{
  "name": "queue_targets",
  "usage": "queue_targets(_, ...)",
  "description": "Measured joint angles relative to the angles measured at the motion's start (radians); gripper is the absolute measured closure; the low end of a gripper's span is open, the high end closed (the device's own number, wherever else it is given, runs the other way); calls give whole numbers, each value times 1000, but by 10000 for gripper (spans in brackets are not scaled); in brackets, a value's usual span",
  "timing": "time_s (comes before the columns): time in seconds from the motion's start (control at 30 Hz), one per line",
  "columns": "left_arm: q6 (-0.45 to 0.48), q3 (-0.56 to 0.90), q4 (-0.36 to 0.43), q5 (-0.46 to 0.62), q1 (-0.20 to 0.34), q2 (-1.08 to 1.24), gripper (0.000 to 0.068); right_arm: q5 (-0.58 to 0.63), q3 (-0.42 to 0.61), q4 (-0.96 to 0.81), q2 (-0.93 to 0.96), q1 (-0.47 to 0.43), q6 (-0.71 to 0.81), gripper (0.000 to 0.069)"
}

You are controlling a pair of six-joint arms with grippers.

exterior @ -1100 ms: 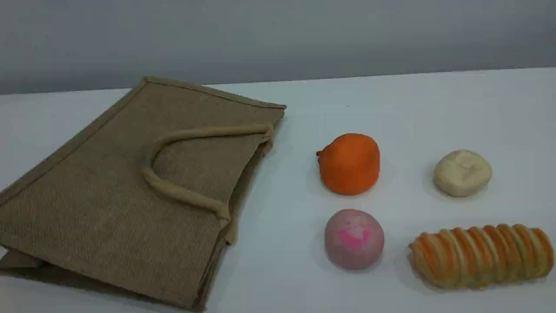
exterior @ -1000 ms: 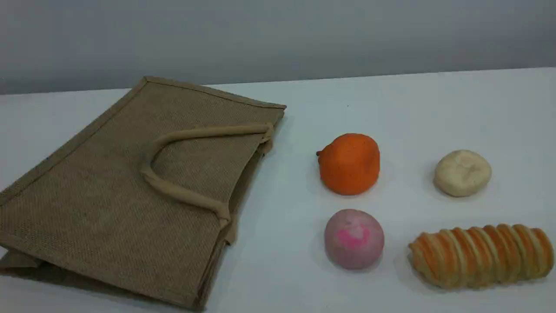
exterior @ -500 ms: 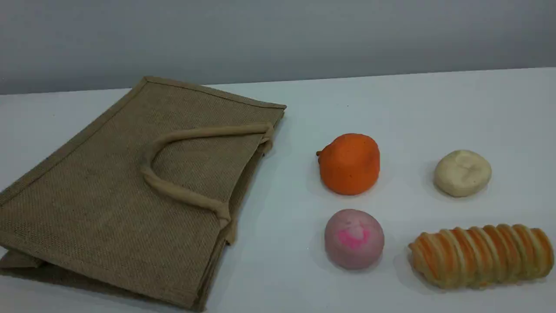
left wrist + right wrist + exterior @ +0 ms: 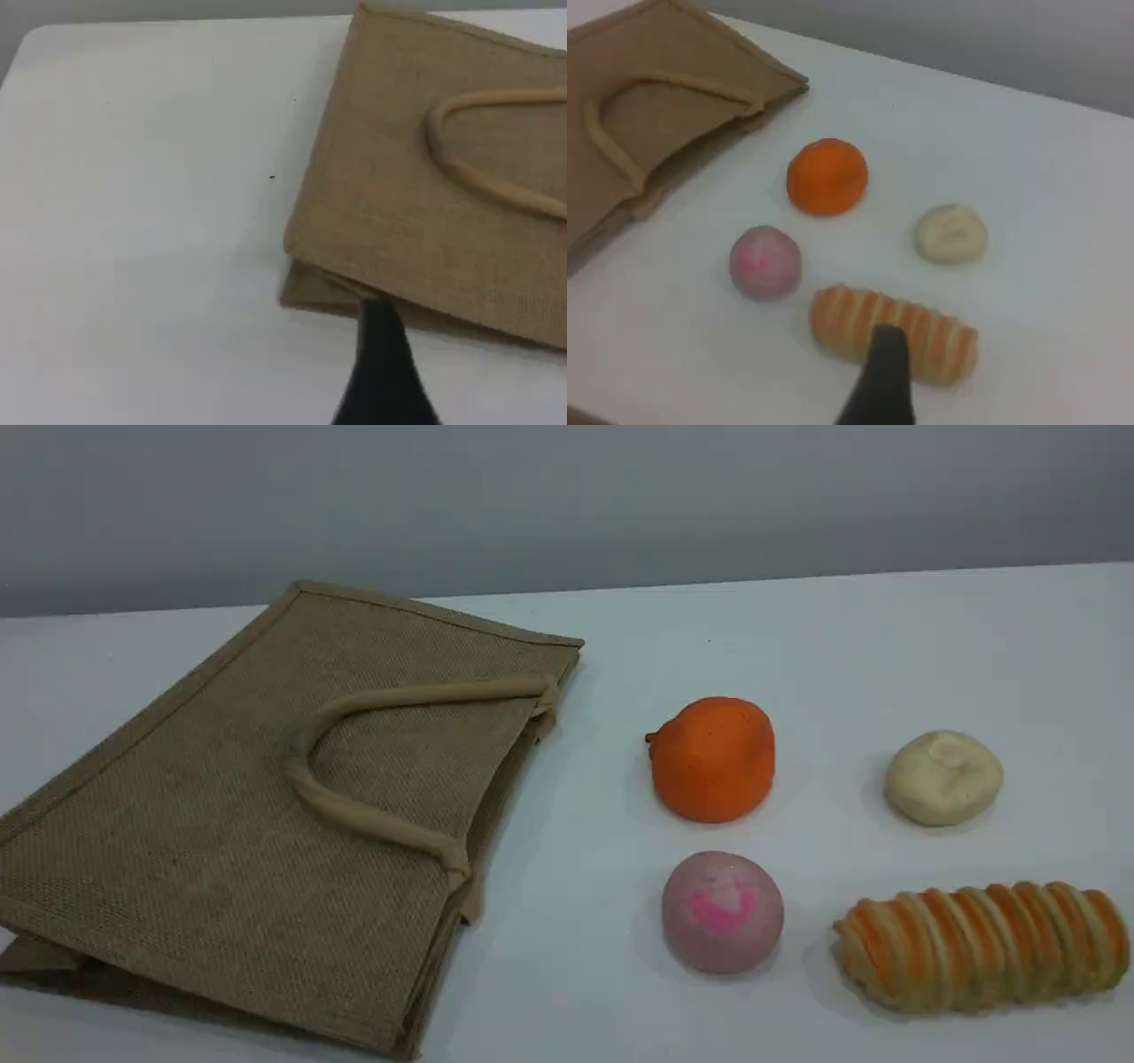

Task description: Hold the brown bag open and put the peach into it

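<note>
Jute weave fills the left of the scene view: the brown bag (image 4: 266, 815) lies flat on the white table (image 4: 886, 638), one beige handle (image 4: 354, 815) looped across its top panel and its mouth edge turned toward the fruit, pressed shut, so nothing can go in until that edge is lifted. Neither arm shows in this view. The peach (image 4: 722, 912) sits just off the mouth, well placed for a short carry, with the orange fruit (image 4: 713, 759) directly behind it, the cream ball (image 4: 943, 777) further off and the striped bread roll (image 4: 982, 946) close beside it. In the left wrist view the left gripper (image 4: 383, 372) hangs above the table, one dark fingertip visible just in front of the bag's folded bottom corner (image 4: 306, 288); nothing is between the jaws, which I judge parted and unloaded. The handle (image 4: 487, 173) lies ahead and to the fingertip's right, untouched. In the right wrist view the right gripper (image 4: 881, 381) hovers high, released and empty, its fingertip over the bread roll (image 4: 895, 332); the peach (image 4: 765, 259) lies ahead and to the left of the tip. That roll, touching nothing but near the peach, is the likeliest obstruction to a descent; the orange fruit (image 4: 827, 175) crowds the far side.
</note>
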Motion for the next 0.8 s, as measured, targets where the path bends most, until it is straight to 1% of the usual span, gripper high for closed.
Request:
queue_targets(0.13, 0, 0, 0, 0, 0, 0, 239, 0, 0, 2, 0, 2, -1, 104)
queue_targets(0.27, 0, 0, 0, -1, -1, 0, 239, 0, 0, 2, 0, 34, -2, 104)
queue_targets(0.33, 0, 0, 0, -3, -13, 5, 239, 0, 0, -2, 0, 34, 6, 104)
queue_targets(0.43, 0, -4, 6, -7, -43, 33, 239, -5, 0, -4, 0, 60, 19, 110)
queue_targets(0.53, -8, -21, 33, -40, -52, 89, 239, -39, -16, -5, 24, 72, 59, 119)
queue_targets(0.6, -42, -35, 55, -74, -52, 135, 239, -79, -35, -5, 70, 72, 96, 120)
queue_targets(0.7, -86, -62, 55, -125, -52, 219, 239, -138, -73, -5, 149, 72, 129, 121)
queue_targets(0.8, -93, -93, 55, -181, -52, 317, 239, -180, -130, -5, 246, 72, 128, 122)
